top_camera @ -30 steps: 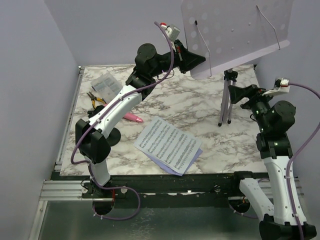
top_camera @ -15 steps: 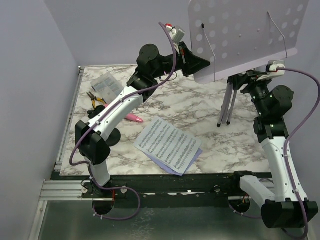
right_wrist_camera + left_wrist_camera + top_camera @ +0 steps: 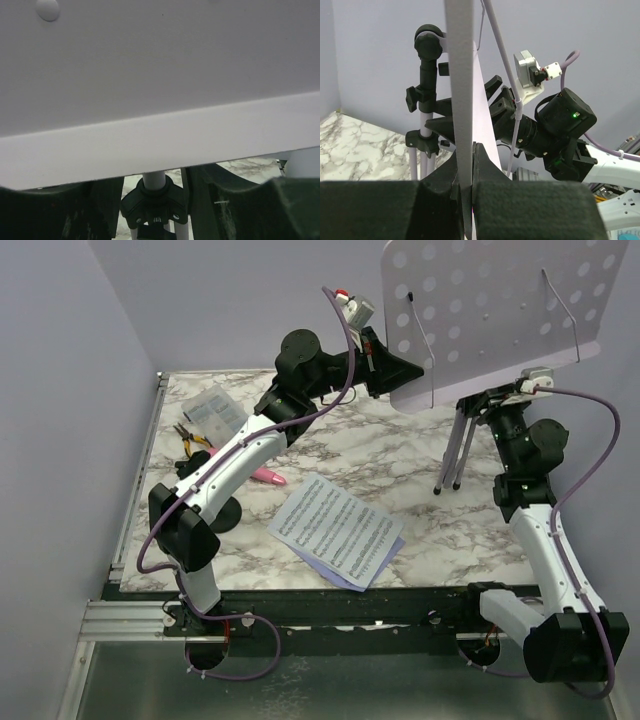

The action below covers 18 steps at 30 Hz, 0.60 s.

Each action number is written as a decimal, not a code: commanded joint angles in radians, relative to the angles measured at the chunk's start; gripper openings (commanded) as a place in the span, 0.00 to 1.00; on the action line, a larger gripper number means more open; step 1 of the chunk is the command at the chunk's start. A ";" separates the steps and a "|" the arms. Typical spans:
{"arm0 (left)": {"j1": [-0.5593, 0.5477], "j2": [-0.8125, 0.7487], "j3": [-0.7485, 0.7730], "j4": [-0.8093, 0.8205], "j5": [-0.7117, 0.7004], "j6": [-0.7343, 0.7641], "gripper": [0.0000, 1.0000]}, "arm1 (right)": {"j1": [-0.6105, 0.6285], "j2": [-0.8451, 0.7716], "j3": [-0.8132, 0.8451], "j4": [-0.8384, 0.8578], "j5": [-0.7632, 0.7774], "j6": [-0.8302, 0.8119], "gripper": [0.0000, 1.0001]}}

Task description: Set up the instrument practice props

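The left fingers (image 3: 471, 186) are pinched tight on the thin 9 o'clock edge of the desk (image 3: 490, 310). The desk stands high over the tripod (image 3: 452, 452), at 1 o'clock on the counter (image 3: 400, 455). The right fingers (image 3: 478, 403) sit under the desk's ledge, straddling the black collar at the top of the pole. I cannot tell whether they press on it or only flank it (the wrist view shows the collar between them and little more).

The step looks like tilting the desk to a reading angle. To do it well, the right arm should steady the pole firmly before the left turns the desk. The edge should move slowly about its mount, not sideways, and the feet should stay planted, since the tripod looks thin and top-heavy. The left should let go only once the desk holds its angle.

Against a second ago, the desk is hardly any higher and shifted a little toward 4 o'clock, and the left arm has gone with it. The right arm, then well apart at 3 o'clock of the tripod, is now tucked beneath the desk. The pages (image 3: 340, 530) at 6 o'clock and the mic (image 3: 266, 475) at 9 o'clock lie where they did
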 commanded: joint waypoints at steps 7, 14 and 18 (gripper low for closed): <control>-0.032 -0.069 0.023 -0.015 0.122 -0.028 0.00 | 0.001 0.082 0.040 0.132 0.012 -0.139 0.52; -0.035 -0.061 0.031 -0.016 0.133 -0.035 0.00 | 0.002 0.085 -0.064 0.351 -0.057 -0.199 0.53; -0.035 -0.053 0.041 -0.024 0.136 -0.038 0.00 | 0.001 0.126 -0.026 0.348 -0.092 -0.205 0.50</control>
